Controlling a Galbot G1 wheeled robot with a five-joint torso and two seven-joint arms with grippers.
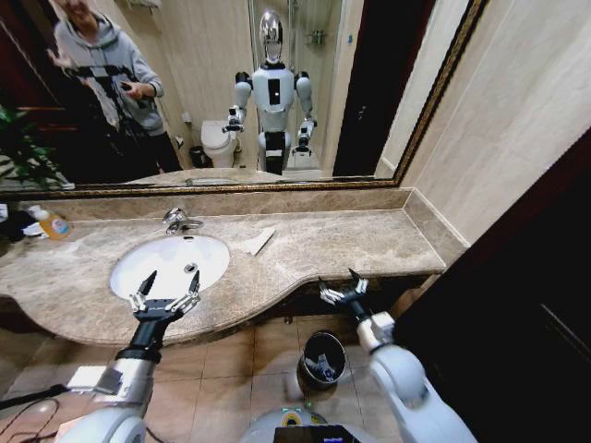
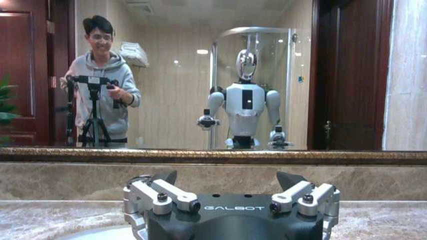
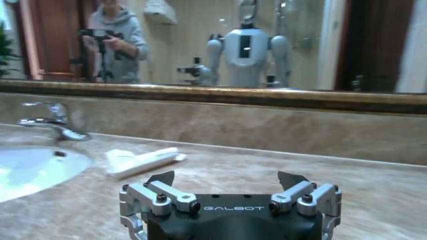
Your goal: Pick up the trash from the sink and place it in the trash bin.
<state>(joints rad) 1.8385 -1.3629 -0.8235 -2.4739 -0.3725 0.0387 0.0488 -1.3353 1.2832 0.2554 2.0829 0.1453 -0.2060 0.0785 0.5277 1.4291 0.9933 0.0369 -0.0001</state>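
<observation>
The white oval sink [image 1: 148, 268] sits in the beige marble counter with its chrome faucet [image 1: 179, 220] behind it and its drain plug [image 1: 191, 268] inside. A folded white paper [image 1: 259, 242] lies on the counter just right of the basin, also seen as the paper [image 3: 142, 160] beyond my right gripper. My left gripper [image 1: 167, 289] hovers open over the basin's front rim. My right gripper [image 1: 343, 287] is open at the counter's front edge. The black trash bin [image 1: 322, 359] stands on the floor below it, with a few pale bits inside.
A yellow-orange soap bottle [image 1: 54, 224] stands at the counter's far left. A wide mirror [image 1: 231, 92] runs along the wall behind the counter, and a dark door or panel [image 1: 517, 305] stands close on the right. Tiled floor lies around the bin.
</observation>
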